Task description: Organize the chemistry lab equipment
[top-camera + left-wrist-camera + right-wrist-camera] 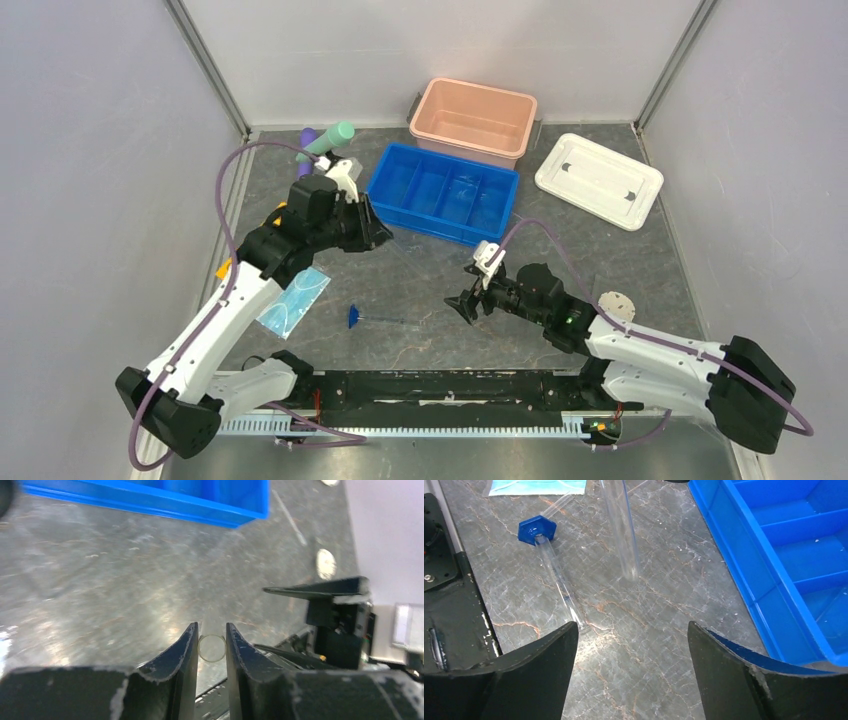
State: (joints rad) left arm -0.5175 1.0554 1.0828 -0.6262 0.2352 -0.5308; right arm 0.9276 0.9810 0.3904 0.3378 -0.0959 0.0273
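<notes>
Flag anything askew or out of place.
The clear cylinder with a blue hexagonal base lies on its side on the table, not standing on that base. The white lid lies apart from the pink bin.

A clear tube [621, 535] is held in the air between lying cylinder [555, 572] and blue tray [749, 590].

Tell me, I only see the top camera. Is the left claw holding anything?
Observer: Yes. Up close, the left gripper pinches a clear tube, its round end between the fingers.
Operator: Is the other claw open?
Observer: Yes. The right gripper stands wide open with nothing between its fingers.
Operator: What's the little blue thing?
Observer: The right wrist view shows a clear cylinder with a blue six-sided base, lying on its side.
</notes>
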